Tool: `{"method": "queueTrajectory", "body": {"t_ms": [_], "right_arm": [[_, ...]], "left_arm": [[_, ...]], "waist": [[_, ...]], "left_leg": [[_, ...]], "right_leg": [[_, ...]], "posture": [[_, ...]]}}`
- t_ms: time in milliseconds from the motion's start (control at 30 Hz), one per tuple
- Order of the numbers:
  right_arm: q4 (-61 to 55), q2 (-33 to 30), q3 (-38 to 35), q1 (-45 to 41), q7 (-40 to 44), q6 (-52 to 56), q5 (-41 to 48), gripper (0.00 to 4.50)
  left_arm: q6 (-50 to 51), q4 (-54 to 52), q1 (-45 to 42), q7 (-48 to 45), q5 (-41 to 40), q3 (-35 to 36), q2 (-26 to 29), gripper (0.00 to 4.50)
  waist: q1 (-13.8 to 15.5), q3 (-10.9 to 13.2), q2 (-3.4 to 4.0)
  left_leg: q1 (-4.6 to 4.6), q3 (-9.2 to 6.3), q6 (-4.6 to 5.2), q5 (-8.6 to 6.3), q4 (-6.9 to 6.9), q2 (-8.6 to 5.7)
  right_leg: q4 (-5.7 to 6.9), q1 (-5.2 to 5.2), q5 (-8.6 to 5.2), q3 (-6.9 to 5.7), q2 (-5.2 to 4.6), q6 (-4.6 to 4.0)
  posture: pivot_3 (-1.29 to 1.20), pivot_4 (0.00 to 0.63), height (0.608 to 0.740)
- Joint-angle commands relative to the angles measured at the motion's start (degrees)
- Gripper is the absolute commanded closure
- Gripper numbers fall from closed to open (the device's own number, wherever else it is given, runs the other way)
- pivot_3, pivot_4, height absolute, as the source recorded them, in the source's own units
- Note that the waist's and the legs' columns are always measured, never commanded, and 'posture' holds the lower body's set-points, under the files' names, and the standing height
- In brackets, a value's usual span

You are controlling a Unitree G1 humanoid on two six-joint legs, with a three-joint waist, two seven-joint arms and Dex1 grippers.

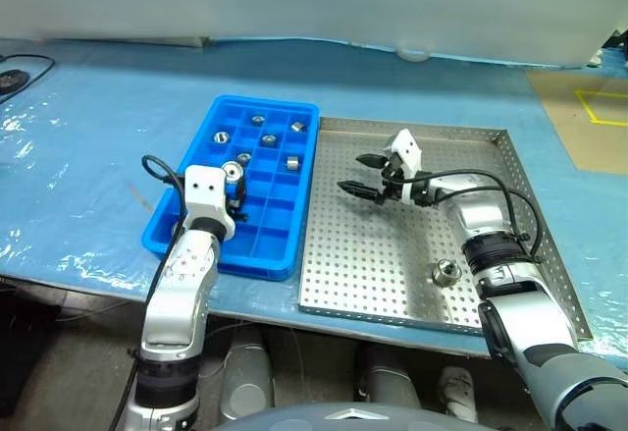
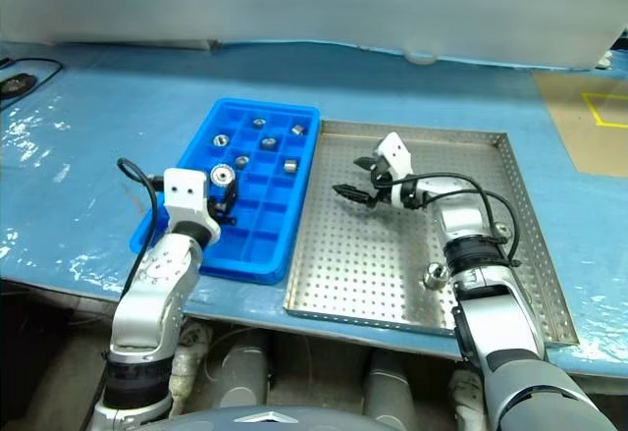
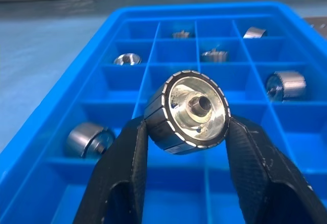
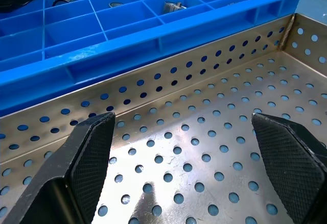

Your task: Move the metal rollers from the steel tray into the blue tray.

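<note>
Even, bright overhead light is falling across the scene, leaving only soft, short shadows. Glare is streaking the glossy blue plastic sheet (image 1: 78, 156) to the left of the bright blue gridded plastic tray (image 1: 218, 253). The grey perforated steel tray (image 4: 204, 147) is mirroring pale reflections. In the left wrist view the shiny silver roller (image 3: 187, 112) is showing sharp highlights, while compartments behind it are blurring.

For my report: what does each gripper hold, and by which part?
Left gripper holds one metal roller by its ribbed outer sides, above the blue tray. Right gripper is open, holding nothing.
</note>
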Motion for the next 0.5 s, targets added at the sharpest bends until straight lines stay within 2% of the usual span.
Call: {"method": "queueTrajectory", "body": {"t_ms": [33,267,400,500], "right_arm": [[0.4,0.3,-0.5,-0.8,0.6,-1.7,-0.2,0.00],[0.9,1.5,-0.4,-0.3,0.7,-2.6,-0.9,0.00],[0.1,1.5,-1.2,-0.1,0.6,-1.9,-0.3,0.00],[-1.6,0.9,-2.8,0.5,0.8,0.1,1.6,0.00]], "left_arm": [[0.9,-5.2,1.8,1.6,0.4,0.5,-0.3,2.66],[4.3,-7.6,4.1,1.5,-0.2,0.5,0.5,2.66],[5.3,-7.4,4.0,-0.3,-2.9,0.7,0.2,1.27],[3.9,-4.8,0.2,-5.4,-7.0,0.0,1.2,0.27]], "waist": [[0.0,0.0,0.00],[0.1,0.0,0.00],[0.1,0.0,0.00],[0.1,0.0,0.00]], "left_leg": [[0.00,0.00,0.00,0.00,0.00,0.00],[0.01,-0.03,-0.05,0.03,-0.06,-0.01],[0.01,-0.03,-0.06,0.03,-0.10,-0.01],[0.02,-0.02,-0.08,0.05,-0.12,-0.01]], "right_leg": [[0.00,0.00,0.00,0.00,0.00,0.00],[-0.01,-0.01,0.00,-0.01,0.00,0.01],[-0.03,-0.01,0.00,-0.02,0.00,0.01],[-0.02,-0.02,0.00,-0.02,0.01,0.00]], "posture": [[0.27,0.150,0.740],[0.29,0.150,0.740],[0.27,0.150,0.740],[0.25,0.150,0.740]]}}
